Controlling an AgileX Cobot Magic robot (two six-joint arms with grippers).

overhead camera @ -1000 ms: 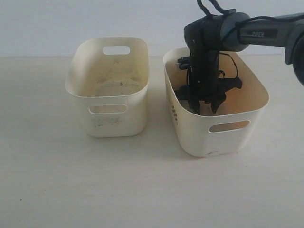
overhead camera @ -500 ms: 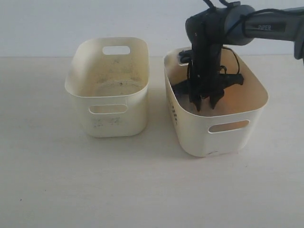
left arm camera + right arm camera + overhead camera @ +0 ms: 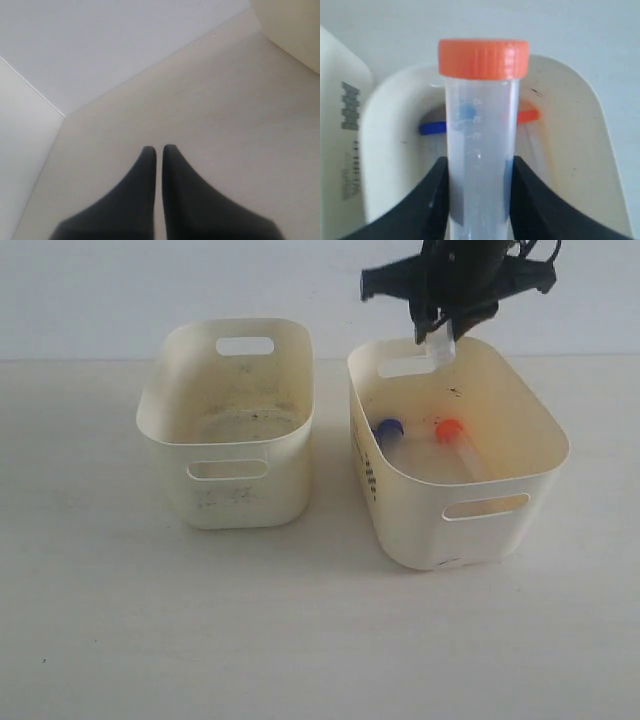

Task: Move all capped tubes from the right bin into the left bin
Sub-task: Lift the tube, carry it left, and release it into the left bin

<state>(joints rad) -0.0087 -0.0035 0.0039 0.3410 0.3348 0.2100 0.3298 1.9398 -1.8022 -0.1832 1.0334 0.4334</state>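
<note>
Exterior view: the right hand [image 3: 441, 325] hangs above the rear rim of the right bin [image 3: 470, 530], pinching the held tube [image 3: 437, 348]. A blue-capped tube [image 3: 388, 430] and an orange-capped tube [image 3: 452, 430] lie inside that bin. The left bin [image 3: 235, 495] stands beside it on the counter [image 3: 300, 640].

Left wrist view: the left hand [image 3: 158, 149] is pressed together over the counter.

Right wrist view: both fingers [image 3: 432, 200] clamp the held tube's clear body, which has an orange cap.

Left wrist cam is pretty dull: the left tool [image 3: 159, 148] has its two dark fingers [image 3: 135, 200] pinched almost together, with just a thin sliver of gap. It's hanging over the pale counter [image 3: 225, 125]. Beyond the tool there's a white wall [image 3: 125, 40], and off to one side a corner of a cream tub [image 3: 295, 25]; can't tell which one.
</note>
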